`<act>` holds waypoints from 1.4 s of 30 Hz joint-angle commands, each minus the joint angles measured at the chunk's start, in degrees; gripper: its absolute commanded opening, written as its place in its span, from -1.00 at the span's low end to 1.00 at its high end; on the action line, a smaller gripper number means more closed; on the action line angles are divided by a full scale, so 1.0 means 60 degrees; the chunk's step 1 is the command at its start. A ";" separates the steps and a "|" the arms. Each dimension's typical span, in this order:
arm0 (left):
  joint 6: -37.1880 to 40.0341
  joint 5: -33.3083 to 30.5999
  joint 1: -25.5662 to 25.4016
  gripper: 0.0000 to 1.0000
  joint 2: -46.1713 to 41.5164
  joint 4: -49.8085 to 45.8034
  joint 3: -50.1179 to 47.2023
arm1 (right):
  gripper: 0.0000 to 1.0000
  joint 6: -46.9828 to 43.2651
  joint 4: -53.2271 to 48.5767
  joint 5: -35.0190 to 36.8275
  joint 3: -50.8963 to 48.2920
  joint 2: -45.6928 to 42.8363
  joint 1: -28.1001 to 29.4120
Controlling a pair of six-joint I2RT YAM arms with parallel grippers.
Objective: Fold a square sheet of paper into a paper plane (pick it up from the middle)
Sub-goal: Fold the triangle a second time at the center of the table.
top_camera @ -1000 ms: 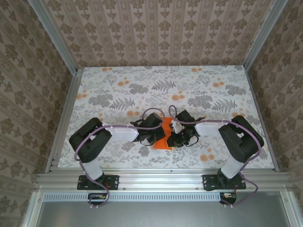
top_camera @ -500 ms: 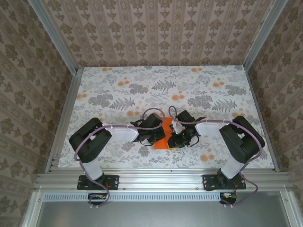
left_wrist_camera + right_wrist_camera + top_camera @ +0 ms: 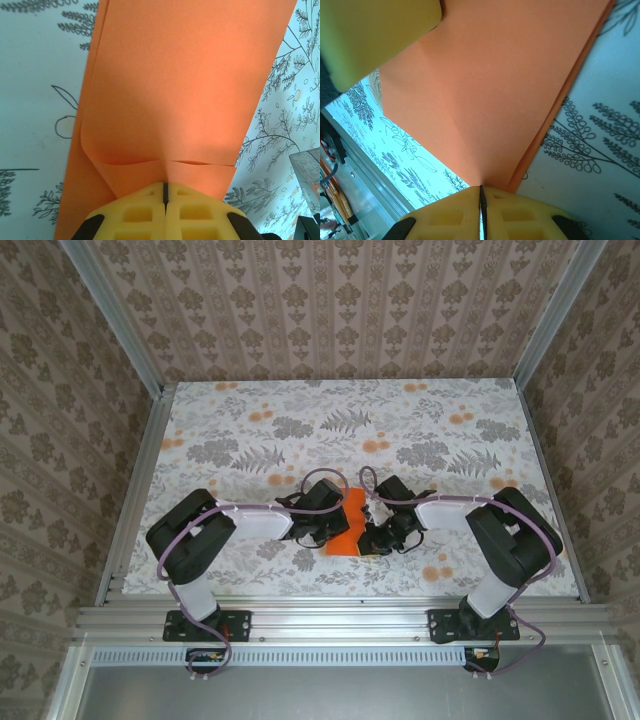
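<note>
The square sheet of paper, bright orange and folded into layers, sits near the table's front edge between my two grippers. My left gripper comes at it from the left. In the left wrist view its yellow jaws are shut on a folded flap of the sheet. My right gripper comes from the right. In the right wrist view its jaws are slightly open at a corner of the sheet. The left gripper's yellow finger rests on the sheet at upper left.
The table carries a grey floral print with small pale orange blotches. Aluminium rails run along the front edge close below the grippers. Patterned walls close in the back and both sides.
My right gripper has turned and dropped slightly toward the front edge, and its jaws have narrowed a little but are still slightly open. The left arm has stayed where it was.
</note>
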 commanded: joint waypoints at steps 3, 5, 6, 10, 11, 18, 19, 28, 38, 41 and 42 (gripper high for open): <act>-0.0014 -0.0244 -0.0053 -0.88 0.0414 -0.0878 -0.0308 | -0.77 -0.0077 -0.0891 0.0895 -0.0623 -0.0041 -0.0055; -0.0014 -0.0177 -0.0060 -0.88 0.0507 -0.0833 -0.0270 | -0.77 -0.0006 -0.0798 0.0775 -0.0666 -0.0213 -0.0099; -0.0001 -0.0159 -0.0056 -0.88 0.0541 -0.0813 -0.0240 | -0.76 0.0053 -0.0748 0.0677 -0.0652 -0.0312 -0.0103; -0.0047 -0.0158 -0.0054 -0.89 0.0629 -0.0744 -0.0226 | -0.73 0.0280 -0.0691 0.0397 -0.0394 -0.0726 -0.0103; -0.0047 -0.0171 -0.0057 -0.89 0.0616 -0.0748 -0.0224 | -0.72 0.0299 -0.0720 0.0286 -0.0289 -0.0864 -0.0103; -0.0035 -0.0282 -0.0067 -0.88 0.0589 -0.0873 -0.0262 | -0.68 0.0567 -0.0852 0.0029 0.0550 -0.1636 -0.0117; -0.0017 -0.0250 -0.0063 -0.88 0.0612 -0.0831 -0.0239 | -0.67 0.0619 -0.0799 0.0141 0.0613 -0.1634 -0.0117; 0.0014 -0.0234 -0.0055 -0.88 0.0629 -0.0853 -0.0238 | -0.68 0.0911 -0.0222 0.0079 0.0862 -0.0239 -0.0088; 0.0252 -0.0232 0.0086 -0.86 0.0373 -0.0774 -0.0364 | -0.71 0.0361 -0.0764 0.1247 0.0151 0.0604 -0.0103; 0.0521 -0.0122 0.0291 -0.83 0.0185 -0.0605 -0.0466 | -0.73 0.0288 -0.0741 0.1373 0.0009 0.0806 -0.0115; 0.0639 -0.0097 0.0359 -0.82 0.0140 -0.0618 -0.0455 | -0.74 0.0298 -0.0749 0.1390 0.0007 0.0842 -0.0115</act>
